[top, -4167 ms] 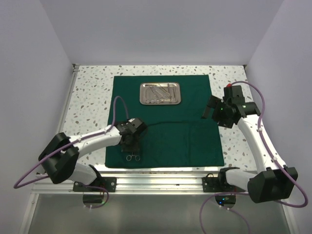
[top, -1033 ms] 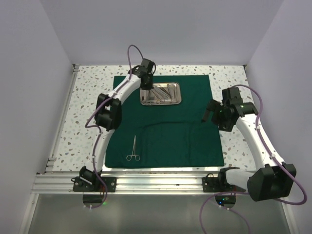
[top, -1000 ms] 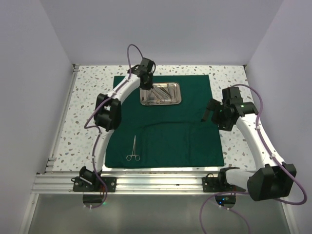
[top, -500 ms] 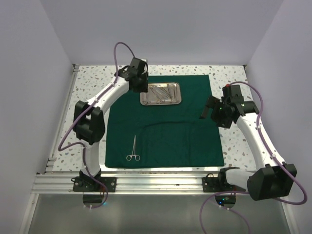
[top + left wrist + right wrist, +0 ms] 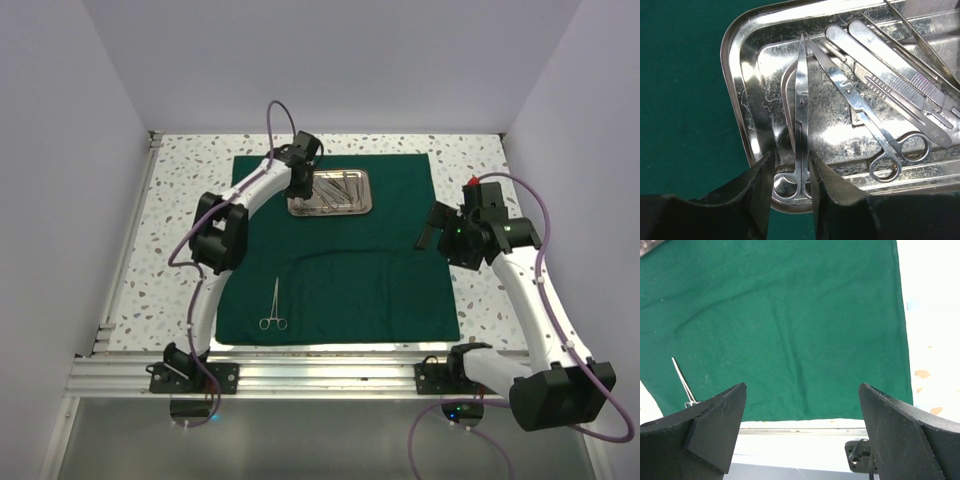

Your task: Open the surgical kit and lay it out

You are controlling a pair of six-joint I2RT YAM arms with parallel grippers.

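Note:
The dark green cloth [image 5: 380, 270] lies spread flat on the table. The steel tray [image 5: 362, 206] sits at its far middle and holds several instruments. My left gripper [image 5: 300, 187] is low over the tray's left end. In the left wrist view it [image 5: 792, 155] is narrowly open. Its fingers straddle the shank of ring-handled scissors [image 5: 801, 115] just above the rings, with the right finger against them. Second scissors [image 5: 865, 120] and flat handles [image 5: 900, 80] lie beside them in the tray [image 5: 737, 100]. My right gripper [image 5: 430, 225] [image 5: 802, 385] is wide open and empty over the cloth's right side.
A ring-handled forceps [image 5: 274, 305] lies alone on the cloth near its front left corner; it also shows in the right wrist view [image 5: 682, 382]. The speckled table [image 5: 180, 200] surrounds the cloth. An aluminium rail [image 5: 320, 372] runs along the near edge.
The forceps were set down on the cloth's front left. My left arm reached the tray, swung left to its edge half a second ago, and is back over its left end. The right arm shifted slightly.

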